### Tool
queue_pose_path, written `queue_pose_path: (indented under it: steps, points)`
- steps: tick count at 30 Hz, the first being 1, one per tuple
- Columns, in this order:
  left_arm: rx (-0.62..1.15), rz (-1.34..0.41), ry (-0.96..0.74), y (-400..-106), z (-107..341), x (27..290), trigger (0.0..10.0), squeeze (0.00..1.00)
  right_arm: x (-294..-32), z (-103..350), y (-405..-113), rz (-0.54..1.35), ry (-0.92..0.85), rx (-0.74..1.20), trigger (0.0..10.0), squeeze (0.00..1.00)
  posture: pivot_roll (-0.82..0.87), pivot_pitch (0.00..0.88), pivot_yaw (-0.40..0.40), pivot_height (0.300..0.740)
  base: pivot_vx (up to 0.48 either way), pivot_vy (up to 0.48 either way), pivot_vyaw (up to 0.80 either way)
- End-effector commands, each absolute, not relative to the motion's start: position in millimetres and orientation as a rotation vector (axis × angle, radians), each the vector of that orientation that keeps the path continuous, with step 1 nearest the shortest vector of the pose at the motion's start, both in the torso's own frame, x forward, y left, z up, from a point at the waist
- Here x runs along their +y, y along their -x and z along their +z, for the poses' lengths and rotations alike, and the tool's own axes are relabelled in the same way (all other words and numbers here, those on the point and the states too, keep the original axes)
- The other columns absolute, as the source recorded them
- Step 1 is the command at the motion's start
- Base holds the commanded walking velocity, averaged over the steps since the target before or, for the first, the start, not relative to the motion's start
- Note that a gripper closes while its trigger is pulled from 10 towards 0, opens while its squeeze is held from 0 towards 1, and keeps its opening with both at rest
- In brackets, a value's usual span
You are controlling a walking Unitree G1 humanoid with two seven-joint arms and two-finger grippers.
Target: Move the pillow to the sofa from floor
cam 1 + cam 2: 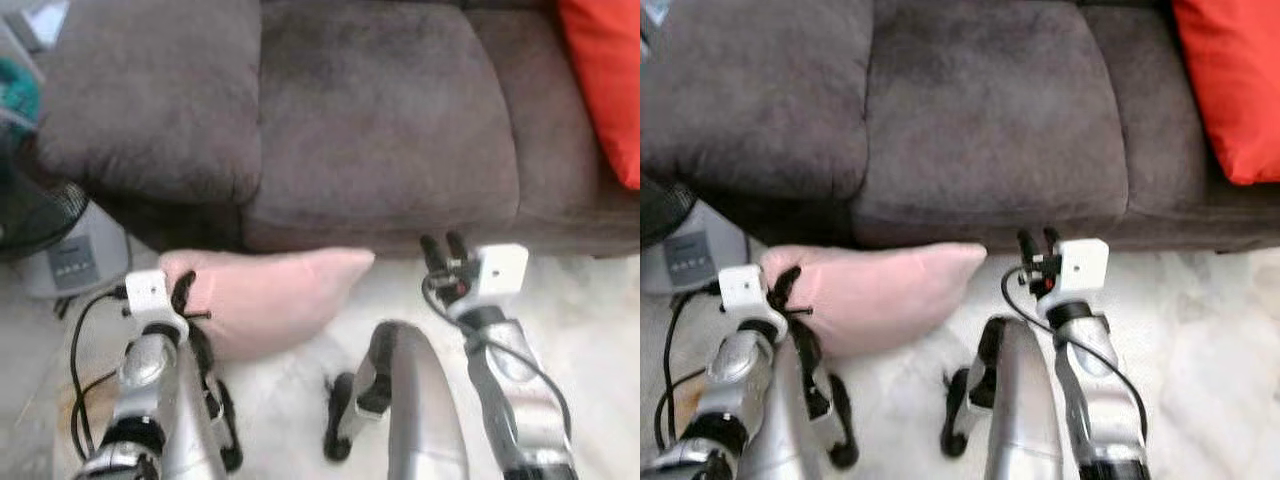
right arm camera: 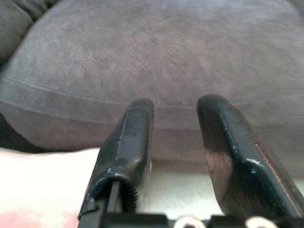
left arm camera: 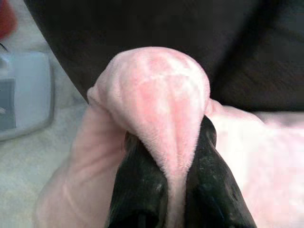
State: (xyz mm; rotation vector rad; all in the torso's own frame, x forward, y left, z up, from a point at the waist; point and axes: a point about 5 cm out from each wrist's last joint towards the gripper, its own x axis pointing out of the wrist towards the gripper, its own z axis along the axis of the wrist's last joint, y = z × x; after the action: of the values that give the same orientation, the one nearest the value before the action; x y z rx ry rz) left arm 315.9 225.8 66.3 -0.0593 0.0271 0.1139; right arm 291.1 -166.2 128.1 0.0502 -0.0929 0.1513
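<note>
The left gripper point(image 3: 175, 190) is pinching a corner fold of the pillow point(image 1: 270, 295), held up off the floor in front of the sofa point(image 1: 380, 120); the right gripper point(image 2: 178, 142) is hanging parted, empty. That thin fold is risking slipping out during lifting

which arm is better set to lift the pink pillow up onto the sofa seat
Left. The left gripper is already shut on a fold of the pink pillow, in front of the sofa. The right gripper is open and empty, beside the pillow's far tip.

Silver arms, black fingers, cables
</note>
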Motion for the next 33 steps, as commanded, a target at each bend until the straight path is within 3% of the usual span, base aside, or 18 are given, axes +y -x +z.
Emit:
queue_pose_path:
  steps: [1, 12, 20, 33]
  points:
    - [0.016, 0.115, 0.050, -313, 66, 226, 10.0, 0.00, -171, 115, -285, 0.122, -0.055, -0.051, 10.0, 0.00, 0.09, 0.289, -0.116, 0.474, -0.450, 0.000, 0.00]
    - [0.015, 0.104, 0.038, -317, 70, 224, 10.0, 0.00, -170, 109, -289, 0.108, -0.055, -0.037, 10.0, 0.00, 0.10, 0.266, -0.098, 0.474, -0.433, 0.000, 0.00]
    - [-0.066, 0.014, -0.098, -313, 84, 210, 10.0, 0.00, -171, 107, -300, 0.088, -0.093, -0.044, 10.0, 0.00, 0.13, 0.209, -0.076, 0.474, 0.000, 0.000, 0.00]
    - [-0.187, -0.004, -0.197, -324, 121, 210, 10.0, 0.00, -174, 104, -313, 0.055, -0.106, -0.059, 10.0, 0.00, 0.16, 0.098, -0.030, 0.474, 0.000, 0.000, 0.00]
